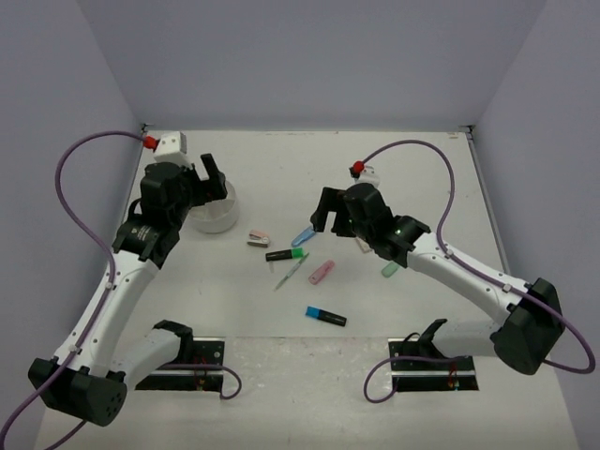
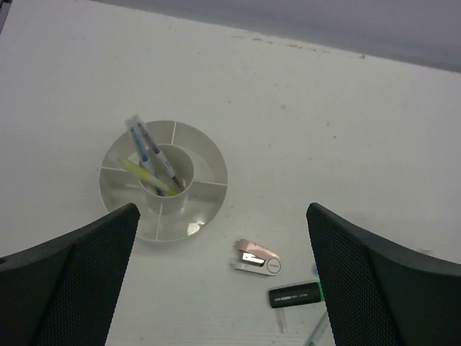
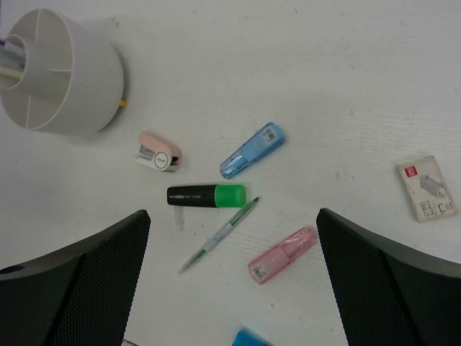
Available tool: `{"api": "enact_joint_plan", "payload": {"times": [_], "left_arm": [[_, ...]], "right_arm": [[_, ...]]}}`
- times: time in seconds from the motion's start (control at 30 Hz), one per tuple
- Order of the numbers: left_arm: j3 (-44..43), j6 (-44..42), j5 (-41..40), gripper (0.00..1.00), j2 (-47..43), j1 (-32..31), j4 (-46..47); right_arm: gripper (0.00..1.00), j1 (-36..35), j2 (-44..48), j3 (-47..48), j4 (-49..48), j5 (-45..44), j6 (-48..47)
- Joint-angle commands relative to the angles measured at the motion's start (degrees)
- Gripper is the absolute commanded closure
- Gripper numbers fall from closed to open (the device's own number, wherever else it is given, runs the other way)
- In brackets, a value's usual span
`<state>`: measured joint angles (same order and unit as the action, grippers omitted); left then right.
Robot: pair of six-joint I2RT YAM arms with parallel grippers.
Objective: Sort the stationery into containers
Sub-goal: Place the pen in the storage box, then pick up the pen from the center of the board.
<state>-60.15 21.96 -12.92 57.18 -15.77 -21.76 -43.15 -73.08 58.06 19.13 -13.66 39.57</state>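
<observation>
The white round container [image 2: 209, 155] has a centre cup holding several pens [image 2: 155, 162] and a ring of compartments. My left gripper [image 2: 222, 209] hangs open and empty above its near side. On the table lie a pink stapler [image 3: 158, 151], a green-ended black highlighter [image 3: 207, 195], a thin green pen [image 3: 220, 234], a blue marker [image 3: 252, 150], a pink marker [image 3: 283, 254], a mint marker [image 1: 394, 266] and a blue-ended highlighter [image 1: 325, 317]. My right gripper [image 3: 232, 214] is open above the green pen, holding nothing.
A small white box [image 3: 426, 188] lies right of the markers. In the top view the container [image 1: 214, 211] stands at the left, near the left wall. The right arm [image 1: 441, 267] stretches across the table's right half.
</observation>
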Motion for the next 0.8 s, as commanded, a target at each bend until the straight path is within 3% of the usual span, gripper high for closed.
{"api": "enact_joint_plan", "payload": {"times": [0.0,0.13,0.23,0.33,0.6,0.77], "left_arm": [[8.0,-5.0,3.0,0.00,-4.7,-0.5,-9.2],[16.0,-4.4,3.5,0.00,-8.5,-0.6,-6.6],[17.7,-3.9,0.7,0.00,-10.4,-2.4,-6.1],[17.7,-3.9,-0.6,0.00,-12.5,-2.3,-5.9],[18.4,-3.9,0.5,0.00,-13.9,-4.3,-5.3],[18.5,-3.9,0.9,0.00,-14.5,-5.5,-5.2]], "right_arm": [[0.01,-5.4,-6.6,4.1,2.3,-9.3,10.3],[0.12,-8.3,-17.3,11.8,10.1,-10.1,19.9],[0.27,-11.2,-22.4,14.7,12.3,-9.7,25.3],[0.51,-13.8,-25.4,16.6,14.7,-11.9,29.6],[0.56,-16.5,-33.4,21.5,22.8,-11.1,38.7],[0.66,-16.8,-37.5,24.7,28.9,-11.7,44.8]]}}
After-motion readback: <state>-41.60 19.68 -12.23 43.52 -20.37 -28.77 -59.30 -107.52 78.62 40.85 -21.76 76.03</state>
